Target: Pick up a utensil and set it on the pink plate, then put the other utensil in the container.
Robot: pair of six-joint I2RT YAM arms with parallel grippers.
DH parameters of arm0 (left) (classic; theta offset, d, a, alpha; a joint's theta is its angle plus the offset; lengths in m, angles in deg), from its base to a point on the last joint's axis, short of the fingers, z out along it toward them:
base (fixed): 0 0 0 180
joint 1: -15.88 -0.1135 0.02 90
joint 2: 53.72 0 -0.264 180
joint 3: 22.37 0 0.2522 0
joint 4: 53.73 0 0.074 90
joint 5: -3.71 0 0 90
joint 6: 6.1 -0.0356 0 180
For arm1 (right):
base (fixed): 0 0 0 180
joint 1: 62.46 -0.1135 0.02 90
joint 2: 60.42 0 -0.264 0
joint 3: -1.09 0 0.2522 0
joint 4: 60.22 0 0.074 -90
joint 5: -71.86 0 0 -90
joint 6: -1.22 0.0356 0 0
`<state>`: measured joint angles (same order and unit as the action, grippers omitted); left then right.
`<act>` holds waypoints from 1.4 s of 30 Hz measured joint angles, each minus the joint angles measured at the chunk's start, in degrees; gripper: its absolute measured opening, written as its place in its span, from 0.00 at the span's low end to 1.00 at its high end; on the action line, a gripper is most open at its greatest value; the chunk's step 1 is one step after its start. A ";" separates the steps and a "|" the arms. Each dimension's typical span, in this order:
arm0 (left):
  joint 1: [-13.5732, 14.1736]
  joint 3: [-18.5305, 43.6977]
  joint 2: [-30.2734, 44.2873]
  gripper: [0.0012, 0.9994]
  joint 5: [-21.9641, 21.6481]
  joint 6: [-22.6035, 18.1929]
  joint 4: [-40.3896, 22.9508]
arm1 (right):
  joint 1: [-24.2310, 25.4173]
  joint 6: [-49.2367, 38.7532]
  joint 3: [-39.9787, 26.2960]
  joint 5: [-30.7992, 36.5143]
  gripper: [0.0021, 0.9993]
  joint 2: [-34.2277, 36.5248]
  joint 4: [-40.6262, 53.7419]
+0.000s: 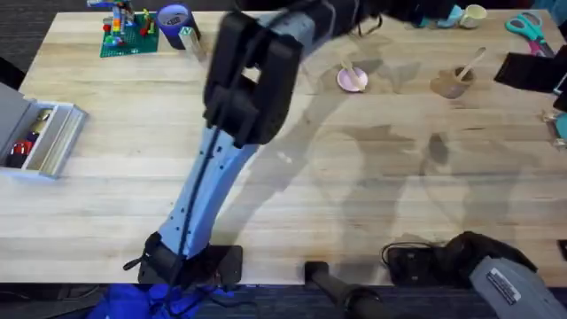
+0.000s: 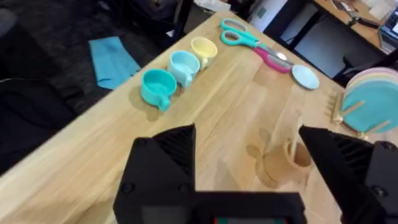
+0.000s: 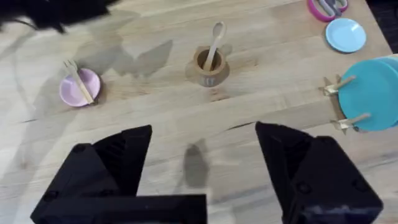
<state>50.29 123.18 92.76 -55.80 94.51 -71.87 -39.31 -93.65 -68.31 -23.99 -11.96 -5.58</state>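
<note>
The wooden fork [image 3: 78, 79] lies across the small pink plate [image 3: 79, 88], which sits at the back of the table [image 1: 352, 78]. To its right stands the tan container [image 1: 450, 84], [image 3: 210, 67], with the wooden spoon [image 3: 215, 40] upright inside it, handle leaning out [image 1: 470, 63]. My right gripper [image 3: 204, 132] hangs open and empty above the table's right side, to the right of both. My left gripper [image 2: 247, 134] is also open and empty, high up beside the container [image 2: 283, 163]. The left arm [image 1: 239, 97] stretches across the table toward the back.
Teal and cream cups [image 2: 180, 67] line the far edge next to scissors [image 2: 255, 42] and a small blue plate [image 2: 305, 76]. A rack of teal plates [image 3: 367, 93] stands right of the container. A brick model [image 1: 128, 31], blue cup [image 1: 174, 22] and grey tray [image 1: 40, 137] sit at the left.
</note>
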 joint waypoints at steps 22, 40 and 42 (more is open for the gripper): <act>-7.32 0.37 -17.18 0.87 -10.05 -10.04 -47.05 | 0.00 0.00 0.00 0.00 1.00 2.05 -0.62; -12.14 -1.50 -28.08 1.00 -14.90 -13.88 -61.86 | -5.09 0.01 0.00 0.00 1.00 6.29 -0.40; -14.21 -4.76 -31.43 1.00 -14.99 -13.85 -60.46 | -6.62 -0.34 0.02 -0.13 1.00 6.29 -0.55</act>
<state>36.08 118.42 61.34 -70.79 80.66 -132.33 -45.93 -93.99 -68.29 -24.12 -5.66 -6.13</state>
